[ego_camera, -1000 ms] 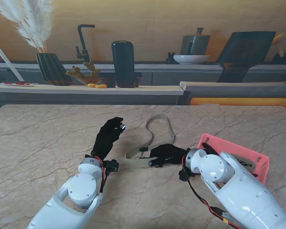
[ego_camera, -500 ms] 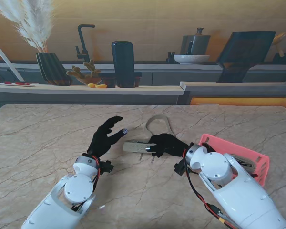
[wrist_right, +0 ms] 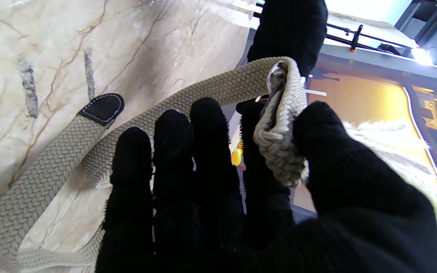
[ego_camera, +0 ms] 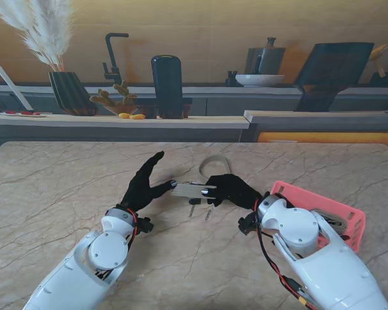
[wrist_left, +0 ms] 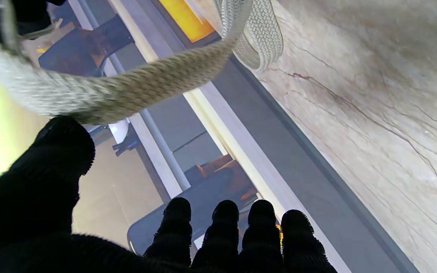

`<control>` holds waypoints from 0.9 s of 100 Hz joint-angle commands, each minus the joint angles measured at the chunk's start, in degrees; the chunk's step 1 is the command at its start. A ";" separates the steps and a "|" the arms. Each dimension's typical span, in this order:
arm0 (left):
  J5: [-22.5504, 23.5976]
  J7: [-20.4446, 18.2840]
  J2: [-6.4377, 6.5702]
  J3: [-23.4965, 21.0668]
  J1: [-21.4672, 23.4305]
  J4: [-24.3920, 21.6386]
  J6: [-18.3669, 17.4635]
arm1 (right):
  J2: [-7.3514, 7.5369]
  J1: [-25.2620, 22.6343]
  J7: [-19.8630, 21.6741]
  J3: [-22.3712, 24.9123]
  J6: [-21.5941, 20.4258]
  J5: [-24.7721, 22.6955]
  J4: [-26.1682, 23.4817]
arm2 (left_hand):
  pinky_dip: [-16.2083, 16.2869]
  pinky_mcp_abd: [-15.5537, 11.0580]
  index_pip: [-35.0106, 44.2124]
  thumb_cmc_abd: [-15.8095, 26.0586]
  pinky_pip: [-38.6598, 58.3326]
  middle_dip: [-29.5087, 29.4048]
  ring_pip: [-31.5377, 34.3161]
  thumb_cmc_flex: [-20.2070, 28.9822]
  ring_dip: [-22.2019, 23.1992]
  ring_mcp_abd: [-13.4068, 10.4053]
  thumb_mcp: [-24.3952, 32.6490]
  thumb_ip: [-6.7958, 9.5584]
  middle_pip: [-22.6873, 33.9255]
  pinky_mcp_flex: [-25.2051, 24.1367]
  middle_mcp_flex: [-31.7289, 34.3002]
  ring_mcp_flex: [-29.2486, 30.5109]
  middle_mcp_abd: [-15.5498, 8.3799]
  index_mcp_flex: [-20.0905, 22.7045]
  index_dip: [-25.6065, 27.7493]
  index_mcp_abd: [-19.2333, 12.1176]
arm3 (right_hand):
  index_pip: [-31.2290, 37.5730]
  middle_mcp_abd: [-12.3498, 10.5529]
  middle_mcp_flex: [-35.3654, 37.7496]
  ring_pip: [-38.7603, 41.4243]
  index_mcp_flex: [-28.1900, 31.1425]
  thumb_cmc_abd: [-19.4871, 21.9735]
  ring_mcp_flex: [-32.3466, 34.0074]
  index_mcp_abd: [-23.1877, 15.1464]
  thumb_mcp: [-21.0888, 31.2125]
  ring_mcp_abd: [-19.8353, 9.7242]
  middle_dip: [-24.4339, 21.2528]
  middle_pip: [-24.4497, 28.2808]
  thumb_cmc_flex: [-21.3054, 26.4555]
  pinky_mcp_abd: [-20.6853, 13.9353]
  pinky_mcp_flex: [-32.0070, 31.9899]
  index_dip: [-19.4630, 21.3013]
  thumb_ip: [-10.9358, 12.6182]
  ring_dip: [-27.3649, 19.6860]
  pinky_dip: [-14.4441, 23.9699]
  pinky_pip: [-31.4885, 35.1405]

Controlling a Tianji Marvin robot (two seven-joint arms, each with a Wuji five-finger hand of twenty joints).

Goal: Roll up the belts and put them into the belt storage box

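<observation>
The right hand pinches the buckle end of the woven beige belt between thumb and fingers, lifted over the marble table. The left hand is spread, its thumb tip touching that end. The belt's remainder loops farther back; the pink belt storage box sits right.

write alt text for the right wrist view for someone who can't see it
A black-gloved right hand pinches the folded buckle end of a beige woven belt between thumb and fingers, lifted off a marble table. The rest of the belt trails down to the table, where its black-tipped end lies flat. A thumb of the left hand touches the belt from the far side.
</observation>
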 commanded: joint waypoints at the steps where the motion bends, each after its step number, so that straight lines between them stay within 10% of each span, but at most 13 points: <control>1: -0.61 -0.53 -0.44 0.11 0.09 0.45 -0.11 | 0.16 -1.01 0.00 0.45 -0.84 0.26 -1.34 | 0.16 -2.83 -3.33 -2.87 -1.24 -0.67 -0.84 -2.47 -1.00 -2.30 1.72 -0.85 -1.63 -0.30 -1.83 -1.54 -2.20 -1.12 -0.19 -2.28 | 3.03 1.84 -0.42 1.84 3.07 1.53 1.69 -8.79 5.98 -1.31 0.92 1.03 4.96 -2.08 0.25 1.16 -0.84 1.23 1.21 1.99; 45: -4.87 -8.62 1.26 -1.51 1.17 -0.33 -3.91 | 0.14 -1.99 -1.93 2.83 -2.07 -1.92 -2.23 | 0.47 -0.95 1.66 -7.07 -0.29 -1.08 -1.70 -9.48 -1.61 -1.72 9.82 -5.02 0.14 1.37 -0.31 1.36 -2.62 -0.69 1.68 -4.15 | 2.90 1.55 -0.36 1.34 2.97 1.59 1.72 -8.90 5.98 -1.45 0.85 0.80 4.96 -2.13 0.29 1.46 -0.88 1.22 1.16 1.62; 90: -6.06 -13.19 2.00 1.62 -0.94 0.05 -5.35 | -0.73 -1.50 -2.84 2.59 -1.00 2.38 -1.70 | 0.25 -1.25 0.89 -9.11 -0.53 -1.55 -2.40 -9.61 -1.99 -1.78 12.90 -5.71 -0.45 1.31 -1.22 0.86 -2.69 -1.16 0.81 -8.22 | 2.83 1.59 -0.32 1.09 3.05 1.56 1.77 -8.78 6.01 -1.58 0.85 0.78 4.96 -2.14 0.36 1.48 -0.81 1.27 1.20 1.53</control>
